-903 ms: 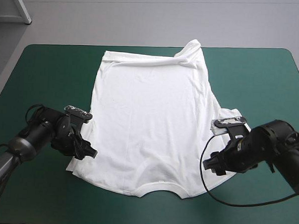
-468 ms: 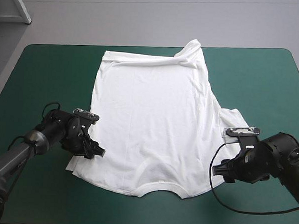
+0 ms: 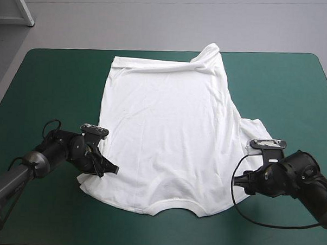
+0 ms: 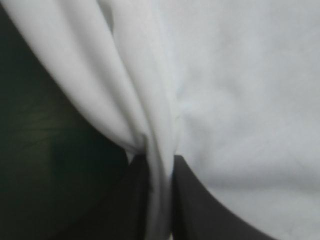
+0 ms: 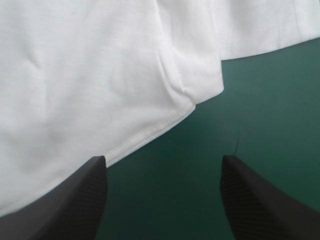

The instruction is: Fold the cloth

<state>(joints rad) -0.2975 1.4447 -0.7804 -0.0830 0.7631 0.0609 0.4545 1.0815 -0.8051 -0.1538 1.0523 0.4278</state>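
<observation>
The white T-shirt (image 3: pixel 163 128) lies spread flat on the teal-green table (image 3: pixel 51 79), collar toward the near edge and hem toward the far edge. My left gripper (image 3: pixel 108 168) sits at the shirt's near left sleeve. In the left wrist view its black fingers (image 4: pixel 135 200) are all but shut with a fold of the T-shirt (image 4: pixel 165 150) pinched between them. My right gripper (image 3: pixel 240 183) hovers above the near right sleeve edge. In the right wrist view the right gripper (image 5: pixel 162 172) stands open, its fingers (image 5: pixel 75 200) wide apart, the left one at the sleeve's hem (image 5: pixel 165 120) and the right one over bare table.
Bare teal-green cover (image 3: pixel 284 90) flanks the shirt on both sides and along the near edge. The shirt's far right corner (image 3: pixel 210 54) is bunched up near the table's far edge.
The left gripper slid slightly toward the near edge and farther onto the sleeve. The right gripper backed off the right sleeve, which now lies uncovered, then came lower and is still moving.
</observation>
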